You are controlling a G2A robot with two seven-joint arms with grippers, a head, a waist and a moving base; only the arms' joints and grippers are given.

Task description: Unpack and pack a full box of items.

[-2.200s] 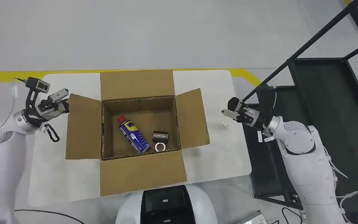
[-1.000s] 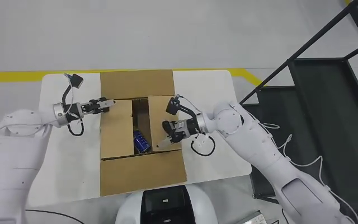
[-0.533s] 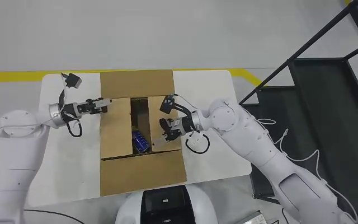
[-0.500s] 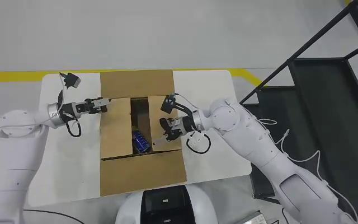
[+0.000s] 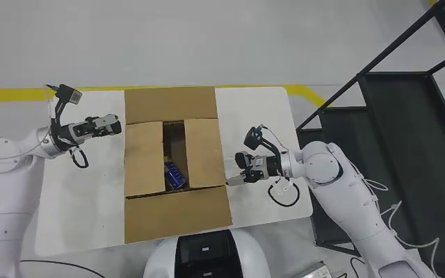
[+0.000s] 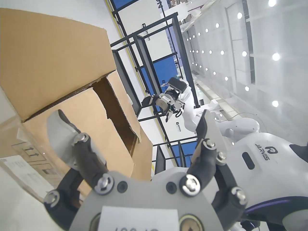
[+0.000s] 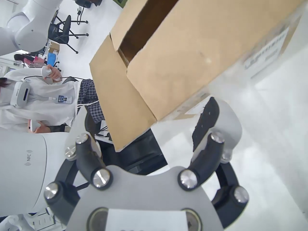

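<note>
The white counter (image 5: 257, 111) stood on a pale floor marked with a yellow line (image 5: 314, 95); a dark metal rack (image 5: 379, 132) stood behind the right arm, well away from its fingers.

A brown cardboard box (image 5: 176, 212) sat at the centre of the counter, between the two sets of fingers. Its left side flap (image 5: 144, 158) and right side flap (image 5: 203, 153) lay inward over the opening, with a narrow gap between them. The far flap (image 5: 171, 104) and the near flap lay outward, flat. Through the gap, part of a blue spray can (image 5: 174, 175) was visible inside the box.

The left gripper (image 5: 111, 126) hovered over the counter with its fingers pointed at the box's left wall. The wall lay just ahead of the fingertips, apart from them. In the left wrist view the fingers of this gripper (image 6: 131, 131) stood apart and held nothing; the box (image 6: 72, 97) lay ahead of them and towards one finger's side.

The right gripper (image 5: 235, 170) was positioned beside the box's right wall, near its front corner. In the right wrist view the fingers of this gripper (image 7: 146, 121) stood apart and empty, and the corner of the box (image 7: 192, 49) lay just ahead of the space between them. Contact between the fingers and the cardboard could not be determined.
</note>
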